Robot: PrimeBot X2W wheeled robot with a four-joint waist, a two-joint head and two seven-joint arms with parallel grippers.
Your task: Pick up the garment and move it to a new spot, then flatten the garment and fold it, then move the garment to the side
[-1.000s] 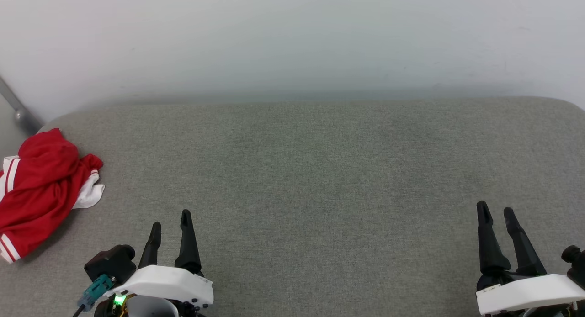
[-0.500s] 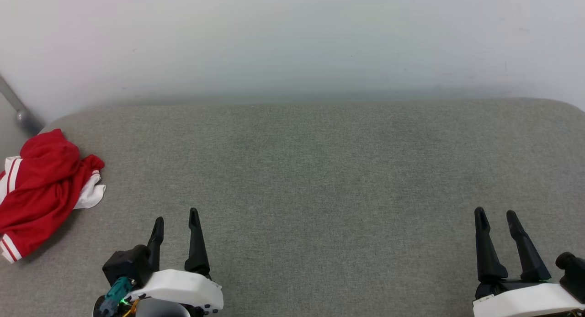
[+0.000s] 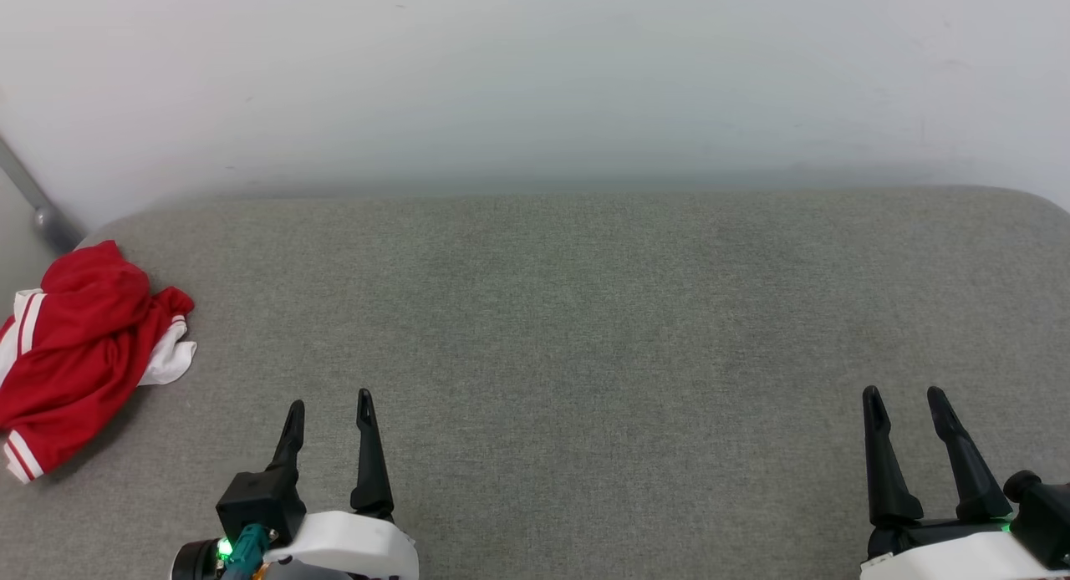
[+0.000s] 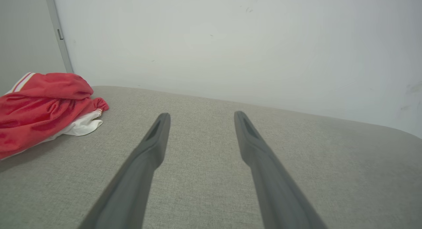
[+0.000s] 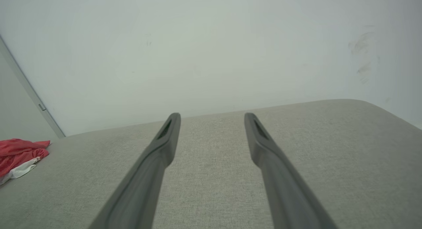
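Observation:
The garment (image 3: pixel 75 346) lies crumpled at the far left edge of the grey padded surface (image 3: pixel 585 312), red with white patches and striped trim. From the left wrist it appears as a red heap, the garment (image 4: pixel 43 107), left of the fingers; the right wrist shows the garment (image 5: pixel 18 156) far off at the left. My left gripper (image 3: pixel 329 403) hovers open at the lower left, well right of the garment and apart from it. My right gripper (image 3: pixel 903 394) stands open at the lower right. Nothing sits between either pair of fingers.
A pale wall (image 3: pixel 535 78) rises right behind the padded surface. A grey metal strip (image 3: pixel 33 204) runs down the wall at the far left, behind the garment. The surface's corners are rounded at the back.
Both grippers have drawn back toward the bottom edge; the left one also shifted a little right. The whole view slid slightly, so the camera moved. The garment lies as before.

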